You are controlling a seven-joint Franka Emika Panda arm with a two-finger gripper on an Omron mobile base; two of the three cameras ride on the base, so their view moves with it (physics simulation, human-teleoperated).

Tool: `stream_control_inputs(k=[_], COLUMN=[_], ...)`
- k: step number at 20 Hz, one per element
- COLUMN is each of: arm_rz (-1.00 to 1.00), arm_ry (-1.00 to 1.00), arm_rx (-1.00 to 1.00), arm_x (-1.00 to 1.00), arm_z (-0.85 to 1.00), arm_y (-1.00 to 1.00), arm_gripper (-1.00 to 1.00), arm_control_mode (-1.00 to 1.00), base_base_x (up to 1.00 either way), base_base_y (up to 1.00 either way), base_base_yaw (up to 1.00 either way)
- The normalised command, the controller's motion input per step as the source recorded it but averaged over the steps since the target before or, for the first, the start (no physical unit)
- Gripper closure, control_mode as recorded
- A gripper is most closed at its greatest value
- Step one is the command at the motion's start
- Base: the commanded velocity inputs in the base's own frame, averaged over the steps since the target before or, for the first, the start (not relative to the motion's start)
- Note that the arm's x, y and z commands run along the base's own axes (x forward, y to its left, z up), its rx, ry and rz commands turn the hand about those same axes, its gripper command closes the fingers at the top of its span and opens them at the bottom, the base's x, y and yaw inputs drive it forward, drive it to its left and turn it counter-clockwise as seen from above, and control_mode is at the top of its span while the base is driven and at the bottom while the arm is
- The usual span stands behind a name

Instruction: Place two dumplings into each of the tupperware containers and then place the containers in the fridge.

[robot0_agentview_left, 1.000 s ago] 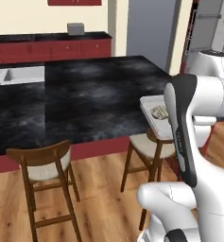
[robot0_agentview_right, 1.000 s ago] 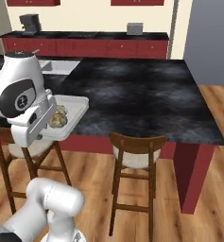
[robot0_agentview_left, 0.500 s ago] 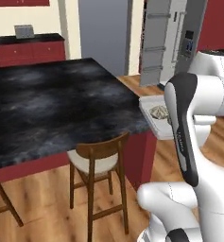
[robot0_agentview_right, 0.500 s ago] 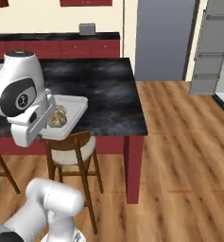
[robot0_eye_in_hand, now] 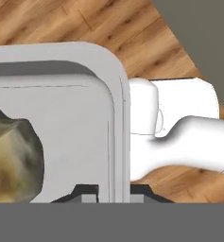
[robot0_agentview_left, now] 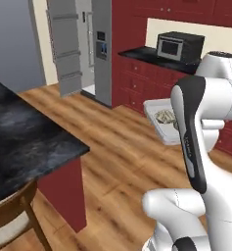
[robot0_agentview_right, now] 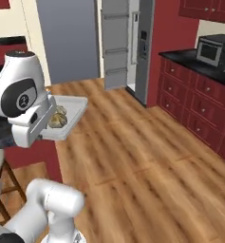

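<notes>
Between end effector (robot0_eye_in_hand: 112, 194) fingers, tupperware container (robot0_eye_in_hand: 61, 108) rim (dumplings (robot0_agentview_right: 57, 118) inside)

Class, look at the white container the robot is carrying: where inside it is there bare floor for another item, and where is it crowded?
In the tupperware container, the bare floor lies toward the far end, bordered by the rim next to the wooden floor. The dumplings crowd the end nearest the gripper, which is clamped on the container's rim. The hand view shows a bare strip between a dumpling and the wall.

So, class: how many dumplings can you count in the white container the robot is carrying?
2: both dumplings sit side by side in the tupperware container gripped at its rim by the gripper; more may be hidden behind the arm.
</notes>
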Motion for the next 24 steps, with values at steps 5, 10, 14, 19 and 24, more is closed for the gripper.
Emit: stream_control_inputs(k=[5,10,14,19,24], arm_rz=[0.0,0.0,0.0,0.0,0.0], arm_ry=[0.0,0.0,0.0,0.0,0.0], arm_rx=[0.0,0.0,0.0,0.0,0.0], arm_x=[0.0,0.0,0.0,0.0,0.0], arm_z=[0.0,0.0,0.0,0.0,0.0], arm_y=[0.0,0.0,0.0,0.0,0.0], arm_gripper=[1.0,1.0,1.0,1.0,1.0], arm_control_mode=[1.0,1.0,1.0,1.0,1.0], base_base_x=[0.98,1.0,1.0,1.0,1.0], base_base_y=[-0.2,-0.05,-0.55,-0.16,0.08], base_base_yaw=[-0.2,0.21,0.28,0.23,0.14])
